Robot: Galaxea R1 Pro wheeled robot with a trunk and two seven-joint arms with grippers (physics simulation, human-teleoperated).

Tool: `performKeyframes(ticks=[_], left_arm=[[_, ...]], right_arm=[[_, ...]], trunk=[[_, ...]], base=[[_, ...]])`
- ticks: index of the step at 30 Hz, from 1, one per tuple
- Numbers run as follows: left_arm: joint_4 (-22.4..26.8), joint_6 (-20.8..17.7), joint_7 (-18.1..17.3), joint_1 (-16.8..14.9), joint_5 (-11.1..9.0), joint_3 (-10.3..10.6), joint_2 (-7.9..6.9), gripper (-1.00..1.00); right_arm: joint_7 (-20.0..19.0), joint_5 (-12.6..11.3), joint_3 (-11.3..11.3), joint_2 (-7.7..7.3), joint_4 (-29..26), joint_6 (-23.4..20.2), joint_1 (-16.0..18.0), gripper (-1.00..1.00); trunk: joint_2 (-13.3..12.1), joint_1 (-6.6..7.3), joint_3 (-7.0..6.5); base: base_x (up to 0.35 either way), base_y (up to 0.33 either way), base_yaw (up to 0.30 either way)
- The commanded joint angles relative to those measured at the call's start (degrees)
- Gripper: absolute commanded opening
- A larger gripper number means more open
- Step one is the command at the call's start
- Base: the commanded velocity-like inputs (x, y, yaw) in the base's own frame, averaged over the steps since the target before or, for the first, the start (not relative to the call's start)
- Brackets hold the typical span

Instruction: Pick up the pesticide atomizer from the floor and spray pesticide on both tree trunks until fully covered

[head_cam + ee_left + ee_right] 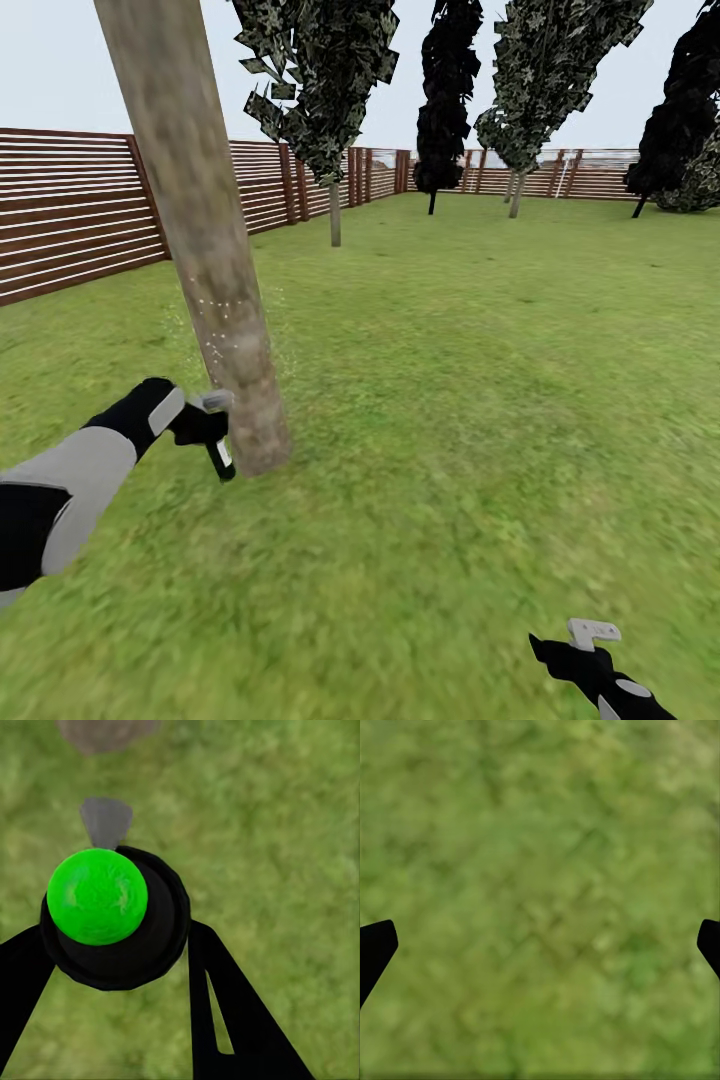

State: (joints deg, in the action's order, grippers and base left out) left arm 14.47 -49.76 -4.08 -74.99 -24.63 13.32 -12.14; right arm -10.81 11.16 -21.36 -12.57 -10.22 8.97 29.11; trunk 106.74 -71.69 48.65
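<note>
The garden's lawn (470, 400) spreads wide and green across the head view, edged at the left and along the back by a brown fence (70, 215) of horizontal slats. Several trees stand along the far side, among them one with pale-flecked foliage (545, 60) and a very dark one (447, 90). Nearest the camera rises the tree trunk (200, 230), thick, mottled grey-brown and leaning, its foot planted in the grass. Fine pale specks of pesticide (222, 325) dot the lower part of the trunk and the air just beside it.

The left arm reaches in from the left edge, and its left tool (205, 430) sits just beside the foot of the trunk, pinching the pesticide atomizer (220, 455). The bottle hangs dark below the fingers with its light grey trigger head close against the bark. In the left wrist view the atomizer (112, 919) is seen end-on, a round black body with a bright green spot, held between the two black fingers (225, 1005) above the grass.

The right tool (590, 655) hovers low over the lawn at the lower right, well apart from the trunk. In the right wrist view its fingertips (375, 945) sit at opposite edges, spread wide with nothing between them but grass
</note>
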Motion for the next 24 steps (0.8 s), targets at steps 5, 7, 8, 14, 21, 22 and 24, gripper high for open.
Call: performKeyframes(ticks=[5,7,8,14,21,22,24], left_arm=[[-0.34,7.77,0.49,2.95,0.03,-0.46,-0.05,-1.0],[-0.36,8.87,0.49,3.14,-0.03,-0.48,-0.04,-1.0],[-0.28,9.03,0.48,3.16,-0.06,-0.49,-0.04,-1.0],[-0.46,9.16,0.47,3.18,-0.23,-0.49,0.03,-1.0],[-0.7,9.25,0.55,4.06,0.15,-0.56,0.02,-1.0],[-0.68,9.29,0.57,4.41,0.17,-0.54,0.02,-1.0],[-0.67,9.32,0.62,4.69,0.19,-0.52,0.01,-1.0]], right_arm=[[0.0,0.0,0.0,0.0,0.02,0.0,-0.01,1.0],[0.0,0.0,0.0,0.0,0.02,0.01,0.01,1.0],[0.0,0.0,0.0,0.0,-0.01,0.02,0.02,1.0],[0.0,0.0,0.0,0.0,0.0,0.0,-0.02,1.0],[0.0,0.0,0.0,0.0,-0.06,0.0,-0.01,1.0],[0.0,0.0,0.0,0.0,-0.06,0.0,0.0,1.0],[0.0,0.0,0.0,0.0,-0.06,0.0,0.01,1.0]], trunk=[[0.0,0.0,0.0],[0.0,0.0,0.0],[0.0,0.0,0.0],[0.0,0.0,0.0],[0.0,0.0,0.21],[0.0,0.0,0.22],[0.0,0.0,0.23]], base=[[0.0,0.0,0.0],[0.0,0.0,0.0],[0.0,0.0,0.0],[0.0,-0.17,0.022],[0.006,-0.257,0.228],[0.113,-0.22,0.077],[0.201,-0.194,0.024]])
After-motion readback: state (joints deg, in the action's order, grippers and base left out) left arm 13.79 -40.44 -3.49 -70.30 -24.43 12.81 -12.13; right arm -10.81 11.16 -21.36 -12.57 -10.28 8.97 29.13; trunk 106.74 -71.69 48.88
